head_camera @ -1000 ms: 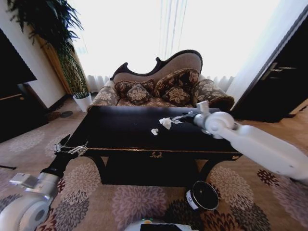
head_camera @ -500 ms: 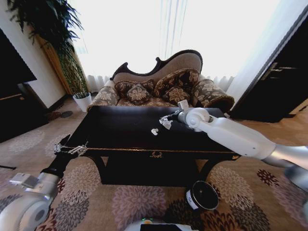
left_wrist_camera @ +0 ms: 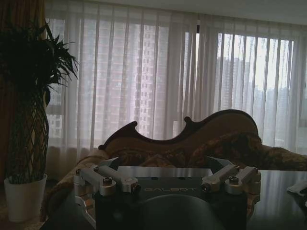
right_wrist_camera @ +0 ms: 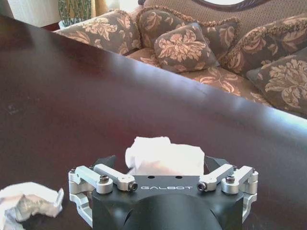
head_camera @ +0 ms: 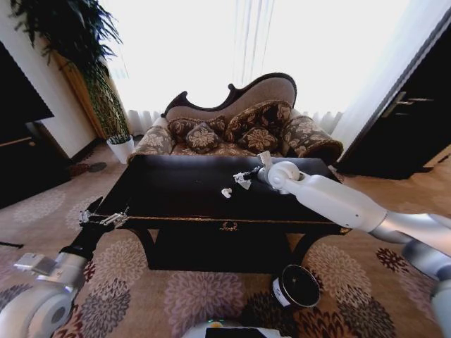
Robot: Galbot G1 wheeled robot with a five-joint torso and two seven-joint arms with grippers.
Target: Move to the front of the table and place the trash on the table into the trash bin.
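A white tissue [right_wrist_camera: 164, 158] lies on the black bench [head_camera: 176, 190], between the spread fingers of the right gripper [head_camera: 245, 176], whose body hides the tissue's near part in the right wrist view; contact cannot be made out. Another crumpled scrap [right_wrist_camera: 29, 203] lies just beside it, cut off by the frame edge. A tiny white bit [head_camera: 226, 192] rests nearby. The bin [head_camera: 297, 285] stands on the carpet before the bench. The left gripper [head_camera: 103, 218] hovers at the bench's left corner, fingers apart, empty.

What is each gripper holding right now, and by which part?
The right gripper has its open jaws around the crumpled white tissue on the table, not yet clamped. The left gripper holds nothing.
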